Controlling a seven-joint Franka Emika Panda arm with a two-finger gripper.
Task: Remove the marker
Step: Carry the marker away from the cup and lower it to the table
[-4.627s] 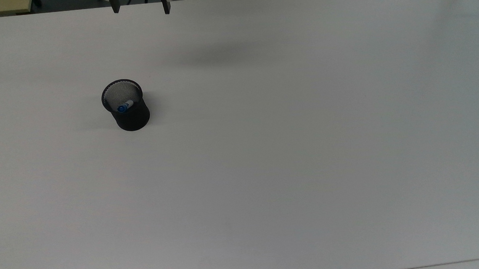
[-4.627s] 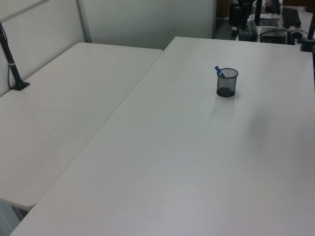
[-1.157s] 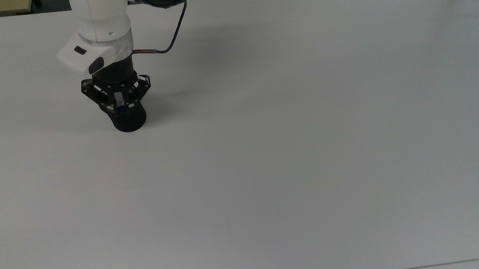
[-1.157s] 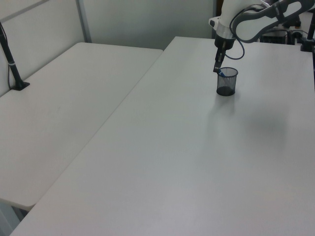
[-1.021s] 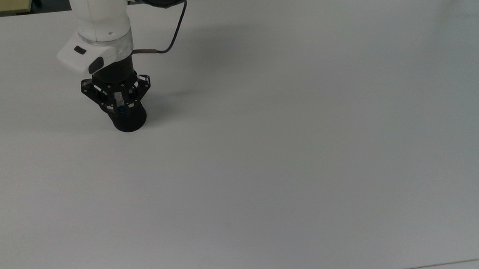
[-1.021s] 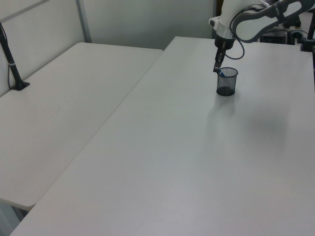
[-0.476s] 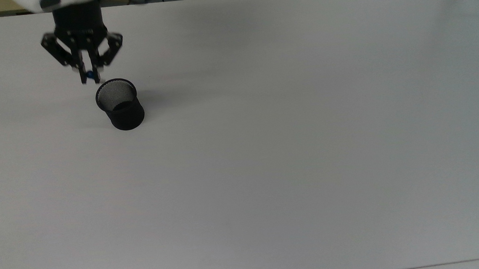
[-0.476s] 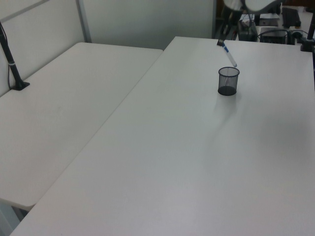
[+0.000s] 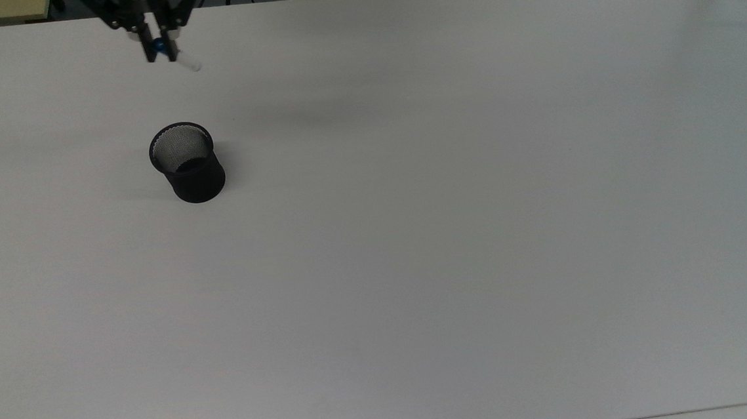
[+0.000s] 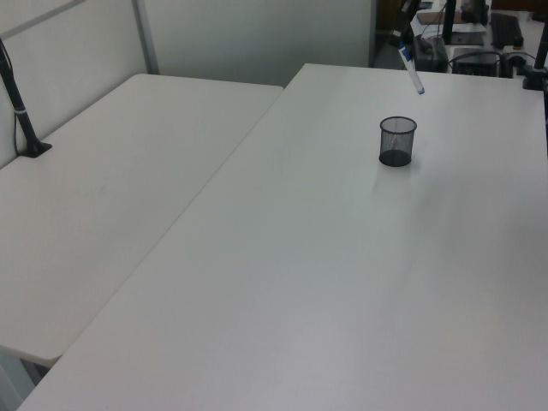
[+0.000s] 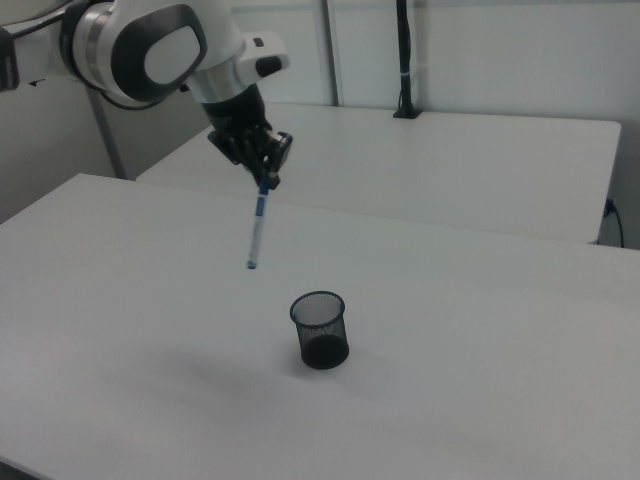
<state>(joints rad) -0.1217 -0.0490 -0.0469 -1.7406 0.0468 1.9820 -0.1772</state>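
Top view: gripper (image 9: 161,52) clamped on the marker (image 9: 173,55)'s blue cap, white barrel slanting off toward the top view's right. Half a second ago it hung just above the black mesh cup (image 9: 187,163); now the cup sits well below it, empty.

Left view: marker (image 10: 412,70) dangles high above the cup (image 10: 396,141).

Right view: gripper (image 11: 266,180) pinches the marker (image 11: 257,227) by its top; cup (image 11: 321,329) below, toward the right view's right. Extraction looks done; setting it down remains.

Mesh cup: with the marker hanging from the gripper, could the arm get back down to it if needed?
Probably yes. The mesh cup stands alone and open-topped, and the gripper holds the marker well above it, clear of the rim.
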